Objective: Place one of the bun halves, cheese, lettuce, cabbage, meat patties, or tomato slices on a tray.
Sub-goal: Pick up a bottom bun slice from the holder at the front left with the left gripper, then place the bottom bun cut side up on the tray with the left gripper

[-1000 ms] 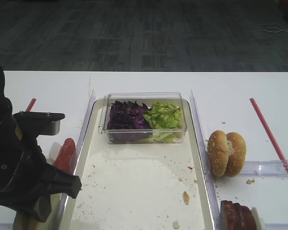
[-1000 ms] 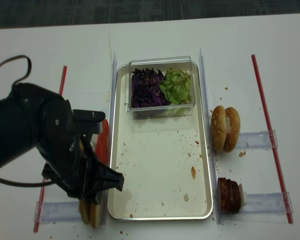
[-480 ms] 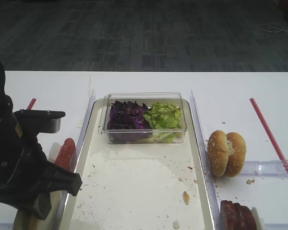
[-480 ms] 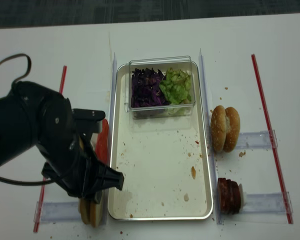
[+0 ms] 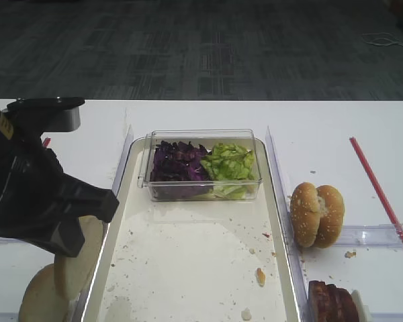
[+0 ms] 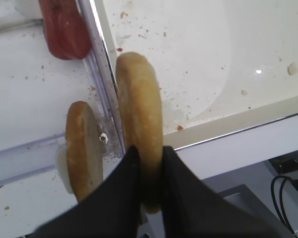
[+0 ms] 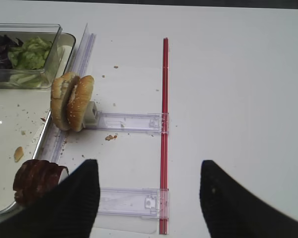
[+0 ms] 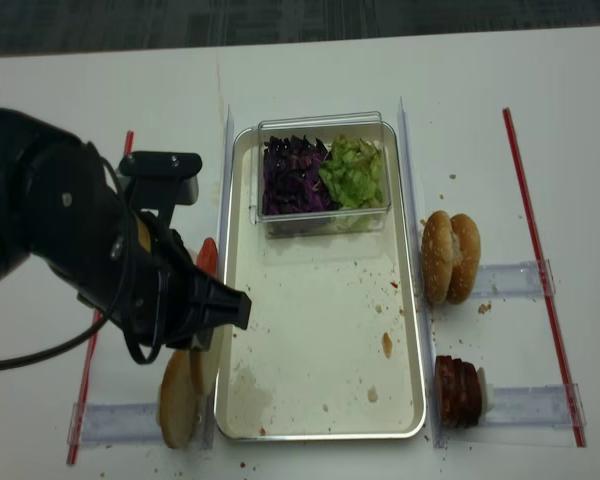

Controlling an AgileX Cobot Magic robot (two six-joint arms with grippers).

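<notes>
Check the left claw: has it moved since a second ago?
Yes. The left claw, shut on a bun half, has risen and shifted up the view toward the clear tub; another bun half stays by the tray.

Left hand (image 6: pixel 148 166) clamped on a bun half (image 6: pixel 139 114), right hand (image 7: pixel 146 198) spread

A lab or office test space: a plain white table (image 5: pixel 322 117) fills the lower frame, marked with red tape strips (image 8: pixel 540 270), and grey carpet tile floor (image 5: pixel 201 47) spans the top.
</notes>
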